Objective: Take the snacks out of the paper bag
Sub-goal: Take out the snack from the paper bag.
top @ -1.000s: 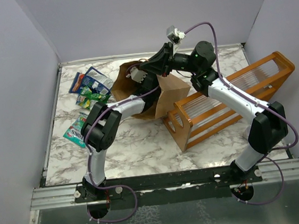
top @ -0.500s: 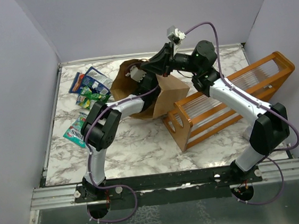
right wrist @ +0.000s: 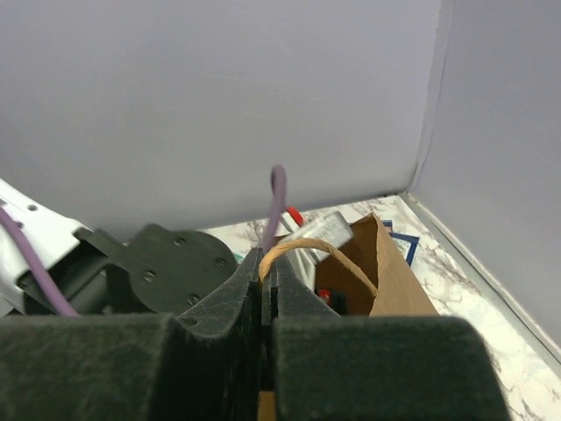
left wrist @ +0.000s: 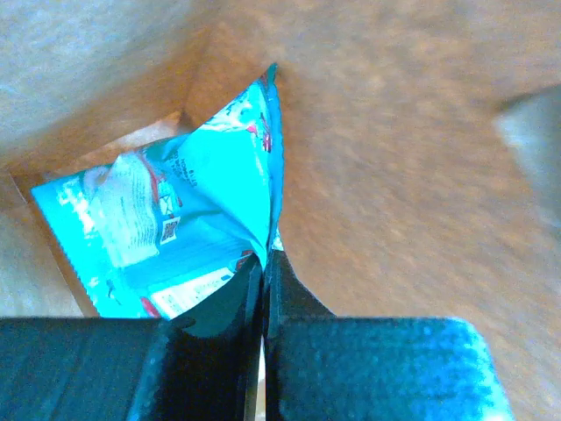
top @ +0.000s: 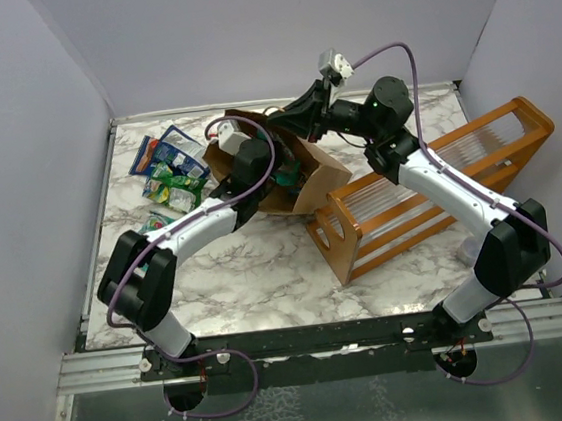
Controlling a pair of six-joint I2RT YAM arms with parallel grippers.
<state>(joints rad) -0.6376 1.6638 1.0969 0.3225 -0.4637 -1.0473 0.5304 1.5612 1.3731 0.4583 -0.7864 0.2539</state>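
Observation:
The brown paper bag (top: 326,176) lies at the back middle of the table, its mouth toward the left. My left gripper (top: 279,175) reaches inside it. In the left wrist view that gripper (left wrist: 265,260) is shut on the corner of a teal snack packet (left wrist: 175,219), with the bag's brown wall (left wrist: 394,158) all around. My right gripper (top: 282,125) hovers over the bag's top edge. It (right wrist: 267,263) is shut on the bag's twisted paper handle (right wrist: 307,246), holding that side (right wrist: 390,276) up. Several snacks (top: 168,170) lie in a pile on the table's left.
An orange wooden rack (top: 429,185) with clear slats lies to the right of the bag, touching it. One more teal packet (top: 150,227) rests near the left edge, in front of the pile. Grey walls close in the back and both sides.
My left gripper has closed on the teal packet inside the bag. The left arm has drawn back, its elbow dropping toward the near left. The right gripper kept its hold on the handle.

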